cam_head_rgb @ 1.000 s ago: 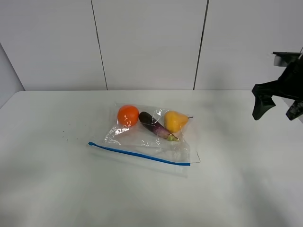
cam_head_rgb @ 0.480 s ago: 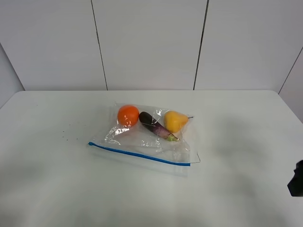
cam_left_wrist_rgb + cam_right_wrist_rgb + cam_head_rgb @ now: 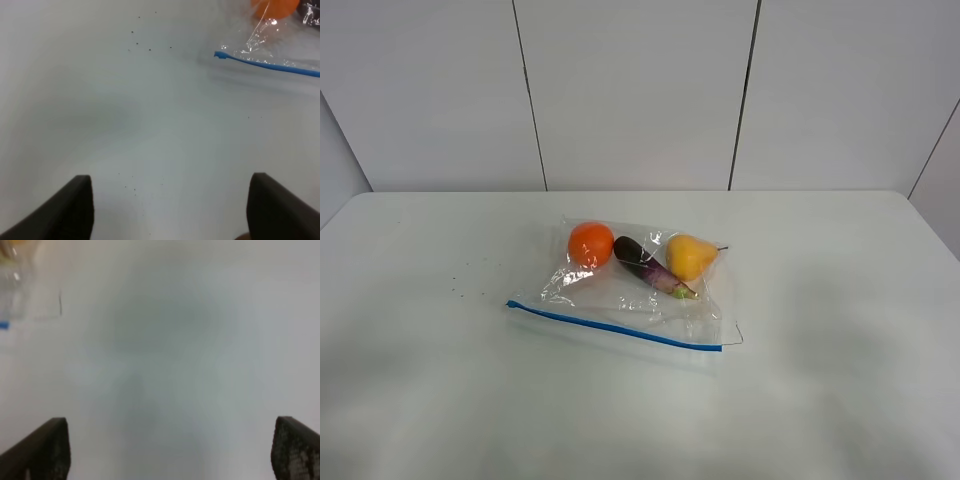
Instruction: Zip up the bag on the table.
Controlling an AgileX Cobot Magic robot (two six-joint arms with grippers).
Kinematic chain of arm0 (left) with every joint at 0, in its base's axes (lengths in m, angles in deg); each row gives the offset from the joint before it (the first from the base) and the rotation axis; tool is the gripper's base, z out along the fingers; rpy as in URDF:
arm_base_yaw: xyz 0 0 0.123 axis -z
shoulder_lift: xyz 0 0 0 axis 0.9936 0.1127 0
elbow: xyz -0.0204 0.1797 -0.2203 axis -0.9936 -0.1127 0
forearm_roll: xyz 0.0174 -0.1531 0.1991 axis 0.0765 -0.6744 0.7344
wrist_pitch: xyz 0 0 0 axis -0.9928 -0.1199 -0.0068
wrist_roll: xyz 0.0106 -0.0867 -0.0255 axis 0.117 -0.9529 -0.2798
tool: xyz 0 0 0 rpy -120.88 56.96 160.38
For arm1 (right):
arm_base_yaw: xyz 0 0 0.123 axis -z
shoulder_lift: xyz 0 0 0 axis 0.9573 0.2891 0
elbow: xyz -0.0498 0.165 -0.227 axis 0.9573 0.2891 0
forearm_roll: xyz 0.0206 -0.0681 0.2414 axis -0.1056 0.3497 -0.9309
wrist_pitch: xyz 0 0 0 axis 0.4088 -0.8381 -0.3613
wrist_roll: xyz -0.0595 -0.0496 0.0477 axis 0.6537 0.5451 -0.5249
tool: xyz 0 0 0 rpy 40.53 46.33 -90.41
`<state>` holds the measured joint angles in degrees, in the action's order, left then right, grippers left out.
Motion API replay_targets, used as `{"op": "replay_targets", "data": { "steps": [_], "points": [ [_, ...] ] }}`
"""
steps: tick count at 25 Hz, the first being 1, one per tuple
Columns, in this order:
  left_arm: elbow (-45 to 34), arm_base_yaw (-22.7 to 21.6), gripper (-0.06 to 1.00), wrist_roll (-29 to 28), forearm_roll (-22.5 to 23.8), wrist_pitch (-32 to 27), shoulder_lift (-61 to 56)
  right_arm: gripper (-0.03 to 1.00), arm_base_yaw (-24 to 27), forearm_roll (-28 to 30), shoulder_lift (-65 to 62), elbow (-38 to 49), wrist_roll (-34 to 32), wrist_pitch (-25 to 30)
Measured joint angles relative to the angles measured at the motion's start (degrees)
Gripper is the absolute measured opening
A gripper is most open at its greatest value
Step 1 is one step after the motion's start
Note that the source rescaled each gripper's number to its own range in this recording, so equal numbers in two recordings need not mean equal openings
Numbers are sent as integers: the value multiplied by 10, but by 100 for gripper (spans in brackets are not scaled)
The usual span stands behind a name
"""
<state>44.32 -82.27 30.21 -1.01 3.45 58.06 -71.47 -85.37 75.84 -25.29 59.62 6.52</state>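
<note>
The clear bag (image 3: 640, 295) lies flat in the middle of the white table (image 3: 840, 330). Its blue zip strip (image 3: 615, 327) runs along the near edge. An orange (image 3: 590, 243), a purple eggplant (image 3: 645, 265) and a yellow pear (image 3: 691, 256) show through it. Neither gripper shows in the exterior high view. In the left wrist view my left gripper (image 3: 170, 182) is open and empty over bare table, apart from the left end of the zip strip (image 3: 270, 66). In the blurred right wrist view my right gripper (image 3: 171, 422) is open and empty, apart from the bag's corner (image 3: 30, 295).
Small dark specks (image 3: 460, 285) dot the table left of the bag; they also show in the left wrist view (image 3: 145, 47). A white panelled wall (image 3: 640, 90) stands behind the table's far edge.
The right arm, high at the right edge one second ago, swung level towards the camera, past the lower right corner of the view, and has left the exterior high view. The bag has not moved.
</note>
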Motion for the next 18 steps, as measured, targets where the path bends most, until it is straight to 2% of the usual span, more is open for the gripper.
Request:
{"op": "replay_targets", "data": {
  "steps": [10,18],
  "points": [
    [0,0,92,0,0,0,0,100,0,1,-150,2,-3,0],
    [0,0,92,0,0,0,0,100,0,9,-154,3,-13,0]
  ]
}}
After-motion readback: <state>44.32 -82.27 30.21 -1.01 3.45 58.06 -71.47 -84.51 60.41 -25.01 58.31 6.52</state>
